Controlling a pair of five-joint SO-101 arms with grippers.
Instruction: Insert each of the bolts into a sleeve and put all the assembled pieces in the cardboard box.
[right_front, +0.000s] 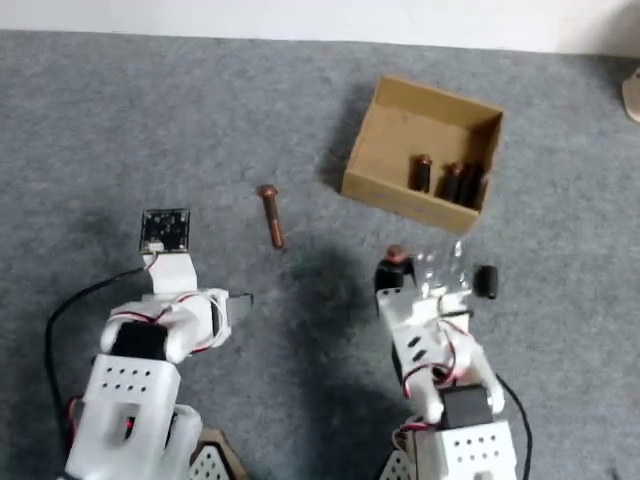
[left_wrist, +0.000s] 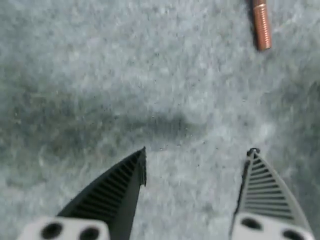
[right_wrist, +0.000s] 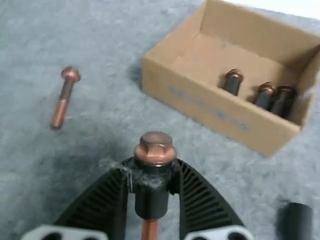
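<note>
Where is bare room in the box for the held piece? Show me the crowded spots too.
In the brown cardboard box, the half nearer the loose copper bolt is bare; three sleeved bolts crowd the other half. Grey carpet between bolt and box is free. Crowded: the right arm's fingers, shut on a held sleeved bolt, with a black sleeve beside.

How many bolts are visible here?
5. Three sleeved bolts in the box, one sleeved bolt in the right gripper, one bare bolt on the carpet. The box wall may hide more.
</note>
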